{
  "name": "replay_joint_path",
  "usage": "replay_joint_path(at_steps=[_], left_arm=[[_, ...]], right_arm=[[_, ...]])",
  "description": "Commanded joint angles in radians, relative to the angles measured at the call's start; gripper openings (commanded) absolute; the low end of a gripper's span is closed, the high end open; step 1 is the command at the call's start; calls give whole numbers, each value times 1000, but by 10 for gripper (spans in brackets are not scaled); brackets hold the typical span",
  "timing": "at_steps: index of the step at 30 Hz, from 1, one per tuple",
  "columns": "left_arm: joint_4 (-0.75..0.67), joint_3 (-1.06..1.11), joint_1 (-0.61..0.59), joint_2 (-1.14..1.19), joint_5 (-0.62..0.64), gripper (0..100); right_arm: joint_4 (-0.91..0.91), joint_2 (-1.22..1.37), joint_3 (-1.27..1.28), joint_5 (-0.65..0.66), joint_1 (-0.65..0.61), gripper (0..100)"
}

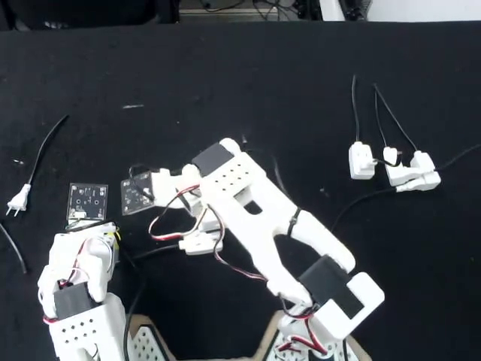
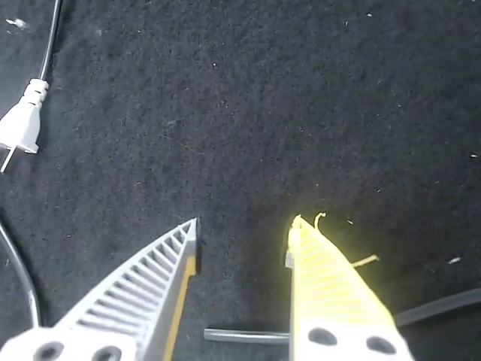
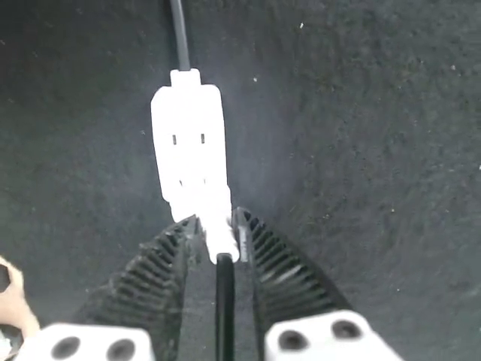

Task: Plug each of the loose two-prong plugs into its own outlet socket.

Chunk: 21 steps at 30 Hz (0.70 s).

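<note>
High view, black table, loose plug, cables behind

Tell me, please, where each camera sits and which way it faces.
High view: fixed overhead, facing down at the table; both arms show.
Left wrist view: on left arm, facing the table past open jaws.
Right wrist view: on right arm, facing outlet block past jaws gripping white plug.
Shared: loose plug, high and left wrist views.

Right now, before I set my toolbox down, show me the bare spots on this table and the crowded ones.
Bare: the far stretch of table, between the loose plug and the socket cluster; also the near corner below that cluster. Crowded: the middle, under the right arm, and beside the left arm.
</note>
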Motion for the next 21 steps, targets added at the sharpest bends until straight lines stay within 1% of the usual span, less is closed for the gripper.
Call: replay_joint_path(at_steps=[1,5,12,21], left_arm=[[6,24,-8,-5,-8,195],[6,24,-8,-5,-8,195],[6,24,-36,-5,-8,195],[6,24,-36,-5,-8,195]], right_arm=[[9,10,31,-15,-61,11],[44,10,31,-15,-101,11],[48,-5,48,-17,-74,11],[34,-275,228,-17,-61,11]])
